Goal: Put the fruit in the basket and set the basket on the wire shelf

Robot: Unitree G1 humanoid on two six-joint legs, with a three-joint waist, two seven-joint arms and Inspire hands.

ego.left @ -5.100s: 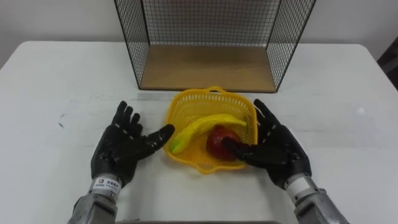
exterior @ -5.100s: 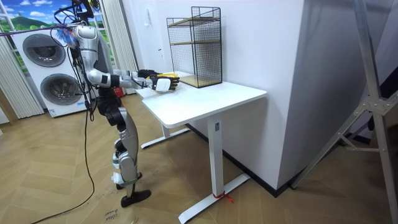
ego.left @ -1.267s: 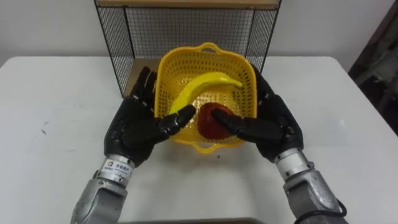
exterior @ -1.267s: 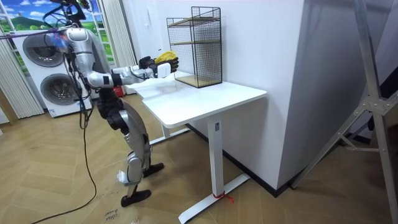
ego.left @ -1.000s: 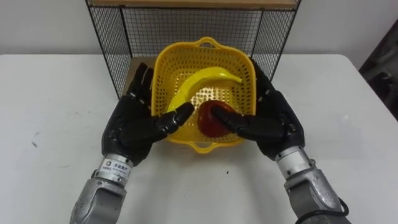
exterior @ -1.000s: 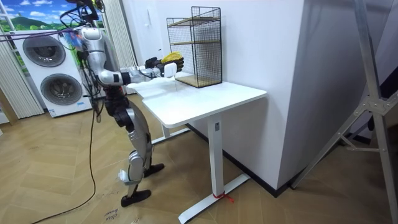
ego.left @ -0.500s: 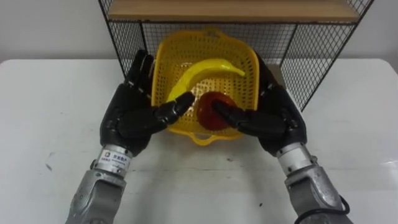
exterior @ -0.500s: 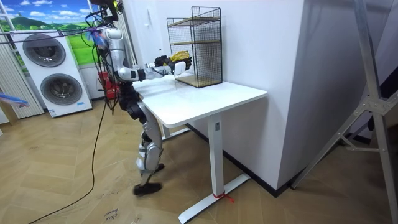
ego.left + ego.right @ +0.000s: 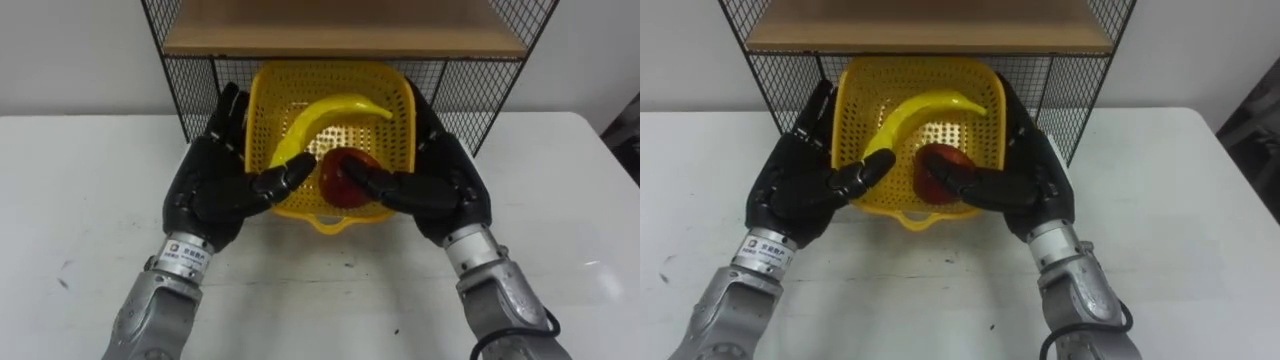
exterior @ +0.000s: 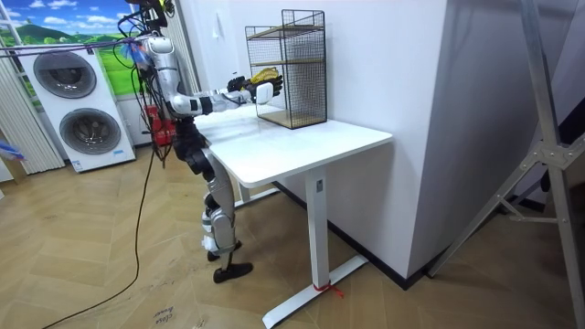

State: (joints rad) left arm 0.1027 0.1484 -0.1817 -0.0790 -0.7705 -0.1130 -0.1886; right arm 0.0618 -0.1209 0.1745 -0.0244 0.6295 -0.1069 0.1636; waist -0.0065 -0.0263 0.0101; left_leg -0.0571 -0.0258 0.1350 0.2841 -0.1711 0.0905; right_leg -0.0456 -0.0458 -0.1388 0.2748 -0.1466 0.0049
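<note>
A humanoid robot stands at the long side of a white bench [image 9: 90, 180], arms stretched forward, holding a yellow plastic basket [image 9: 385, 140] at the mouth of a wire shelf [image 9: 195, 85]. The basket's far end sits under the shelf's wooden board, in the lower compartment, while its near rim hangs over the bench. Its bottom does not rest on the shelf floor. A banana [image 9: 325, 115] lies slantwise inside, and a red apple [image 9: 335, 175] lies at the near edge.

The left hand [image 9: 210, 190] and the right hand [image 9: 450, 190] press the basket between them. Their fingers lie straight along its side walls, and their thumbs are laid over the near rim. The basket looks light, and its thin mesh walls are likely to flex under a squeeze. Most of the weight is probably in the fruit, and the round apple could roll if the basket tips. The firmer rim, held level, seems the safest place to hold it.
</note>
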